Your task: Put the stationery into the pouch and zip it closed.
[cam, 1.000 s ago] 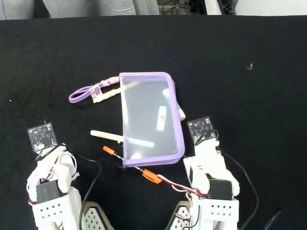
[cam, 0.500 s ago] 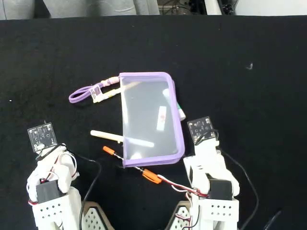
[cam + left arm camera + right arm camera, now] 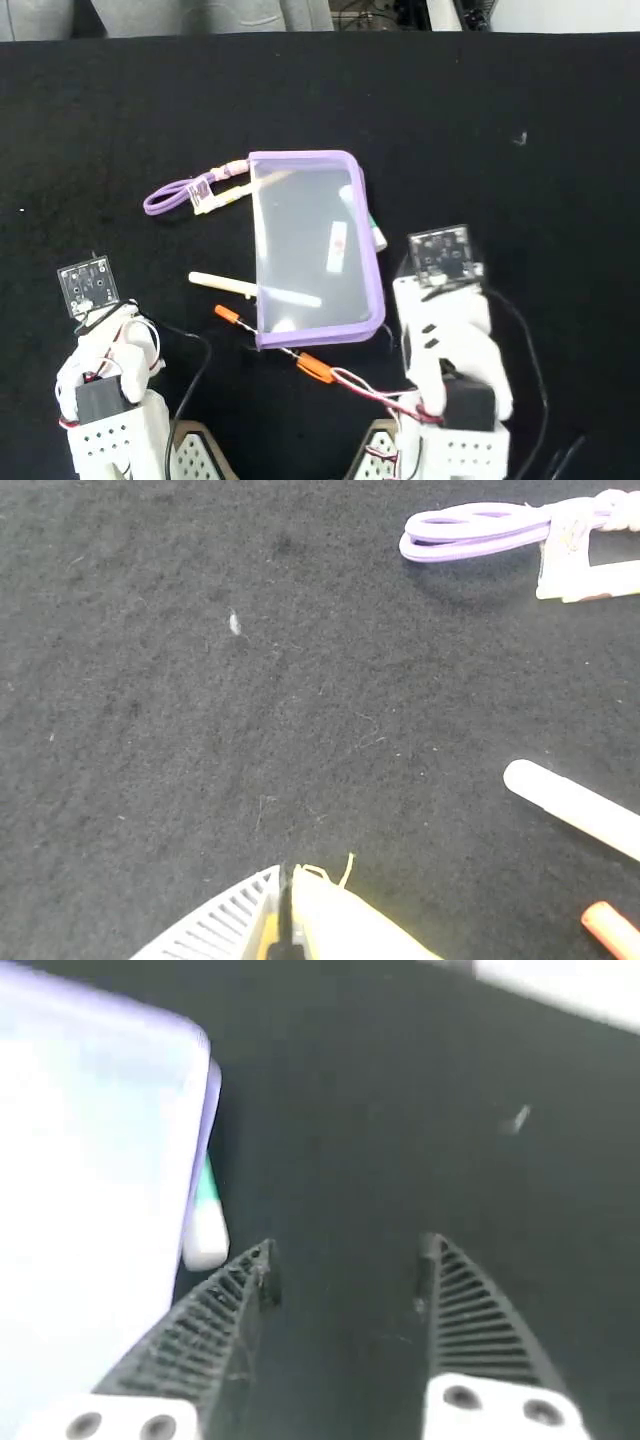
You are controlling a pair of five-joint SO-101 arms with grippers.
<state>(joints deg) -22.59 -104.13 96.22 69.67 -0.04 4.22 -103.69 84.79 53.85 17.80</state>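
R claw jaws apart, just beside clear purple-trimmed zip pouch, mid bench. Likely target: green-white marker at pouch edge. Shift over, straddle barrel, don't snag trim. L claw jaws together.

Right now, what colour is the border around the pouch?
Light purple, framing the pouch and its clear panel; the high view shows it best.

Clear, purple-edged pouch lying flat just beside the right gripper; a green-and-white marker protrudes at the edge nearest it. White pen and orange pen lie near the left gripper, toward the pouch.
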